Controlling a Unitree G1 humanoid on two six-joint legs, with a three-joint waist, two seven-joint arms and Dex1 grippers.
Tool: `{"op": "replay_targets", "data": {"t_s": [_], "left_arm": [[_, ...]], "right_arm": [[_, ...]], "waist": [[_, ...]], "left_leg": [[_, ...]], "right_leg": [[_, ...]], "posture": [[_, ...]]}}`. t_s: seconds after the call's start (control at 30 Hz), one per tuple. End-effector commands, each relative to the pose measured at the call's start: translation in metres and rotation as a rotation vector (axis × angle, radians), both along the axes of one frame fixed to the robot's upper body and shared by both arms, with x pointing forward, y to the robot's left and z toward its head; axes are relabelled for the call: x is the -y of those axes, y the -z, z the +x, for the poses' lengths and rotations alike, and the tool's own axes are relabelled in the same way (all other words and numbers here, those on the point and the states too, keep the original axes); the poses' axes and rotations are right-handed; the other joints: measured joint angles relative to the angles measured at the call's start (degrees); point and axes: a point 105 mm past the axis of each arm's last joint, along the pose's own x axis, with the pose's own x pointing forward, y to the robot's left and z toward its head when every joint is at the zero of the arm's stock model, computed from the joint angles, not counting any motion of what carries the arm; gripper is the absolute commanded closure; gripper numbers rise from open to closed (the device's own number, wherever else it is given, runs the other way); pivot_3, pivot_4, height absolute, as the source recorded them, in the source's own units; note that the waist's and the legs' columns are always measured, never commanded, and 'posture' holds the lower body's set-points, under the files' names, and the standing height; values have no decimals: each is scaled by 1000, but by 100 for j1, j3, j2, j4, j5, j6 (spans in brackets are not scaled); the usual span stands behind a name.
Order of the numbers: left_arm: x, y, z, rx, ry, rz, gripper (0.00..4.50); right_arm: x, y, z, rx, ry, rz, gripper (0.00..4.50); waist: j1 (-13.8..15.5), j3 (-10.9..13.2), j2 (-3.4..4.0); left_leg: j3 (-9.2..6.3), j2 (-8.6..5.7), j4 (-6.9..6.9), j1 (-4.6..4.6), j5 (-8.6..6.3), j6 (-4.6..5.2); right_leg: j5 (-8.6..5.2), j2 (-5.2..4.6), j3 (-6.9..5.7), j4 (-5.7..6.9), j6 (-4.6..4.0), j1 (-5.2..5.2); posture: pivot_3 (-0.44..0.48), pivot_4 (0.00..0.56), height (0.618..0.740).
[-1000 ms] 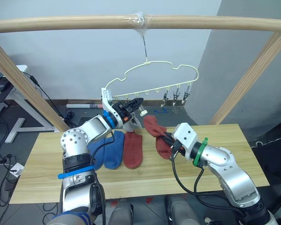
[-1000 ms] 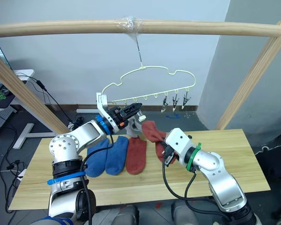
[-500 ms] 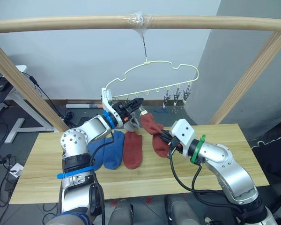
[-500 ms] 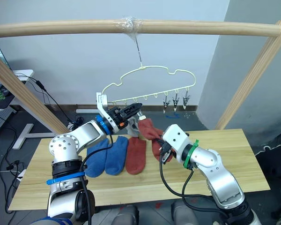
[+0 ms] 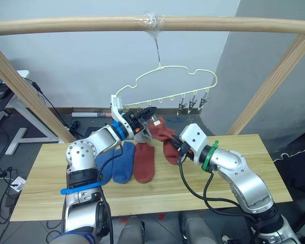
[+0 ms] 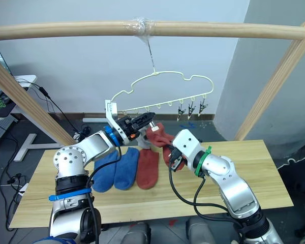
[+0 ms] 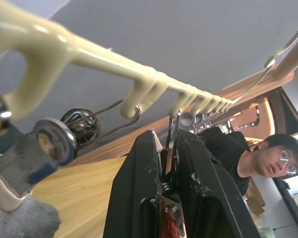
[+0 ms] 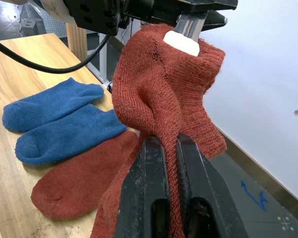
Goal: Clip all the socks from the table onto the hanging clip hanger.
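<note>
Your right pincer (image 8: 165, 148) is pinched tight on a fold of a rust red sock (image 8: 164, 94), holding it up off the table (image 5: 157, 195) with its cuff pushed against the left pincer (image 5: 151, 114). That left pincer is closed on a silver clip (image 7: 170, 136) of the clip hanger (image 5: 165, 84), apparently squeezing it to spread its mouth. The cuff's edge sits right at the clip in the right wrist view, but you cannot tell whether fabric is inside the mouth yet.

To do this step well, feed just the cuff's rim into the clip, moving gently so the hanger, which swings freely from the pole (image 5: 152, 24), is not shoved away. Let the left pincer release the clip before your right lets go, then ease the right off slowly to test the hold.

On the table below lie two blue socks (image 5: 117, 162) side by side and a second rust red sock (image 5: 144, 162) just beside them. Spare clips (image 5: 194, 103) hang toward the hanger's right end.
</note>
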Motion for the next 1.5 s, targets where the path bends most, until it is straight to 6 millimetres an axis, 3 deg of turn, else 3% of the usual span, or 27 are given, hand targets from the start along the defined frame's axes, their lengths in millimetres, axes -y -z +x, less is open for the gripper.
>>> {"op": "replay_targets", "data": {"t_s": [0.03,0.27,0.33,0.47,0.57,0.7,0.77,0.9,0.93,1.07,1.2,1.3,1.43,1.5], "left_arm": [[1,-8,-5,46,12,-5,2999],[-3,-14,-11,56,26,-2,806],[-13,-19,-22,69,34,15,205],[-19,-16,-55,81,75,105,27],[-28,-13,-67,110,22,237,0],[-34,-14,-71,125,-24,273,0],[-38,-12,-77,176,-46,382,0],[-55,-2,-82,265,-133,588,0],[-57,0,-83,279,-150,606,0],[-58,2,-89,405,-161,719,0],[-60,3,-100,607,-163,874,0],[-53,-2,-106,759,-139,906,0],[-42,-11,-103,832,-158,857,0],[-36,-17,-101,879,-153,843,0]], "right_arm": [[-2,-13,0,56,-10,19,4500],[1,-10,4,47,7,24,4500],[3,-8,11,36,31,40,4500],[0,-5,22,16,53,80,4500],[-1,1,25,-34,53,118,3637],[1,7,26,-57,43,112,2244],[10,18,27,-98,62,102,1482],[37,30,29,-131,179,113,125],[42,30,30,-119,205,114,55],[51,21,33,-79,286,159,55],[54,-9,36,-35,347,301,55],[52,-20,36,-17,346,315,642],[53,-27,41,13,354,293,1970],[59,-35,49,43,403,300,1970]], "waist": [[0,0,0],[1,0,0],[-11,0,0],[-44,0,0],[23,0,-1],[179,0,-1],[201,-2,-4],[295,-9,8],[317,-10,7],[399,-11,5],[490,-14,4],[546,-19,-2],[688,-34,-4],[693,-35,-4]], "left_leg": [[0,0,0,-1,0,0],[0,0,0,-6,0,0],[0,0,0,-7,0,0],[2,4,-4,-9,0,1],[2,5,-7,-10,0,1],[1,3,-4,-12,0,0],[1,2,-3,-12,1,0],[3,2,-13,-12,0,0],[7,1,-14,-10,0,0],[7,3,-14,-22,1,1],[10,6,-13,-21,1,1],[13,6,-13,-24,1,1],[13,5,-13,-25,1,1],[14,5,-12,-26,1,1]], "right_leg": [[0,0,0,0,0,-2],[0,0,1,1,0,-7],[0,0,1,1,0,-7],[-1,1,4,8,-2,-17],[-3,1,3,8,-5,-19],[-9,1,2,6,-18,-19],[-15,0,2,5,-29,-17],[-21,0,4,5,-43,-21],[-23,-2,6,7,-46,-22],[-21,0,6,10,-50,-37],[-19,2,7,10,-54,-38],[-19,0,8,4,-54,-38],[-19,0,6,2,-54,-38],[-19,0,7,3,-54,-38]], "posture": [[-18,156,740],[-9,154,740],[0,153,740],[19,152,740],[63,154,740],[80,152,740],[151,148,740],[200,118,740],[219,115,740],[241,107,740],[288,114,740],[271,109,740],[258,110,740],[243,109,740]]}}
